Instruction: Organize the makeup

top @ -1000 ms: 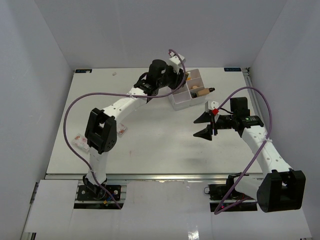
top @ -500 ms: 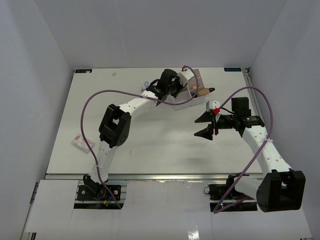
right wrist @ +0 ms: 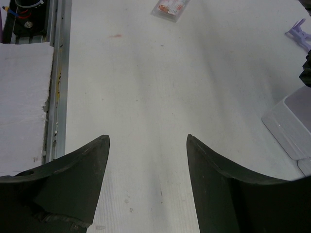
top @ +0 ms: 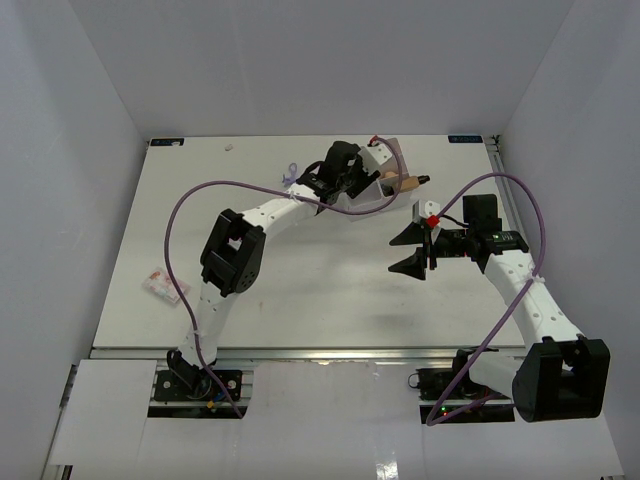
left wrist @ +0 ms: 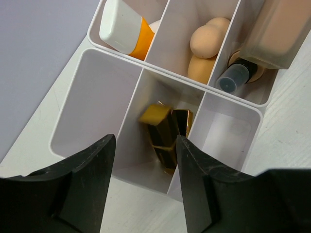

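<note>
My left gripper (left wrist: 145, 141) hangs open just above the white box (left wrist: 92, 102), with nothing between its fingers. Below the jaws, black-gold lipsticks (left wrist: 165, 131) lie in the middle near compartment. The far row holds the orange white-capped tube (left wrist: 124, 26), the peach sponge (left wrist: 206, 48) and a beige dark-capped bottle (left wrist: 272, 29). From above, the left gripper (top: 362, 175) covers most of the box (top: 365, 207). The lilac clip (top: 291, 172) lies on the table left of it. My right gripper (top: 408, 250) stands open and empty over bare table, in front of the box.
A small clear pinkish item (top: 157, 284) lies near the table's left edge. It also shows far ahead of the right gripper (right wrist: 169, 8), with the lilac clip (right wrist: 300, 31) and a box corner (right wrist: 291, 121) at right. A tiny pale object (top: 229, 147) sits at the back.
The left arm lowered its gripper over the box, uncovering the lilac clip. The right arm has not moved.
</note>
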### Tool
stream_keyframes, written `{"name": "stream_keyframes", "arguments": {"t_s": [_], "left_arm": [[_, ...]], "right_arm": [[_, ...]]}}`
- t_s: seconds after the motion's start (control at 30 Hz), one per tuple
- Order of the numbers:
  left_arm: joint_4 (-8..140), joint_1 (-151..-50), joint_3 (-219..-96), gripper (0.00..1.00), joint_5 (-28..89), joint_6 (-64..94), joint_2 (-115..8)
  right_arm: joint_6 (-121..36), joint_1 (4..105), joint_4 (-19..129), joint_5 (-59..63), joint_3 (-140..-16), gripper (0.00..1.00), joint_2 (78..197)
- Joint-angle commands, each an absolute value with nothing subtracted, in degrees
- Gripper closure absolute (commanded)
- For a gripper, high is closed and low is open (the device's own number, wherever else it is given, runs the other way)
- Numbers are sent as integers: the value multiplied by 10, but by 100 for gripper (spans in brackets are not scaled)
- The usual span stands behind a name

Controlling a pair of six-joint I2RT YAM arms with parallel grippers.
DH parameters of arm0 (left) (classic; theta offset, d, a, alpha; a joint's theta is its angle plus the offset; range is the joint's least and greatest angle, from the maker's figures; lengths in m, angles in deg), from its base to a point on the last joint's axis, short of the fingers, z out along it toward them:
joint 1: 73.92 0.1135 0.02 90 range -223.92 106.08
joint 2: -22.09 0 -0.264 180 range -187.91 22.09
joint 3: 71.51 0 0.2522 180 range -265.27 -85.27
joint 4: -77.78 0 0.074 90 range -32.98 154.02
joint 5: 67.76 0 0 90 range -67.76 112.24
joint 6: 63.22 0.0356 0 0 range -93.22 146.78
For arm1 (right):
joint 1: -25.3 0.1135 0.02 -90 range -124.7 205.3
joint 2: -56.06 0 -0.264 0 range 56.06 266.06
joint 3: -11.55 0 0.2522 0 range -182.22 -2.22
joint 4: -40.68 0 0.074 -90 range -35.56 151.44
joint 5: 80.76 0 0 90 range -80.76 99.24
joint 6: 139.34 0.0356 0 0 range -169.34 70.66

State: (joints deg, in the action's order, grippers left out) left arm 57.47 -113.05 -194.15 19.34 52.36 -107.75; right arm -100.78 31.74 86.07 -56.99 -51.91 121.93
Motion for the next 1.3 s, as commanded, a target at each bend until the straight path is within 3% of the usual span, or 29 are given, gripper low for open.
{"name": "stream_keyframes", "arguments": {"t_s": [0.0, 0.27, 0.4, 0.67, 0.77, 0.97, 1.27], "left_arm": [[590, -1141, -1948, 30, 191, 501, -1034], [583, -1141, -1902, 24, 215, 397, -944], [562, -1140, -1821, 22, 222, 333, -857], [559, -1109, -1535, 4, 288, 125, -570], [570, -1096, -1385, 2, 295, 74, -443], [495, -1080, -1283, 2, 232, 28, -248], [420, -1079, -1261, 2, 231, -29, -128]], "right_arm": [[-1011, 315, 864, -587, -511, 29, 1223], [-1014, 315, 864, -583, -510, 29, 1224], [-1016, 315, 865, -578, -511, 29, 1227], [-1003, 354, 869, -532, -545, 29, 1256], [-979, 396, 869, -486, -571, 29, 1281], [-884, 499, 858, -369, -659, 29, 1373], [-817, 564, 872, -248, -925, 28, 1572]]}}
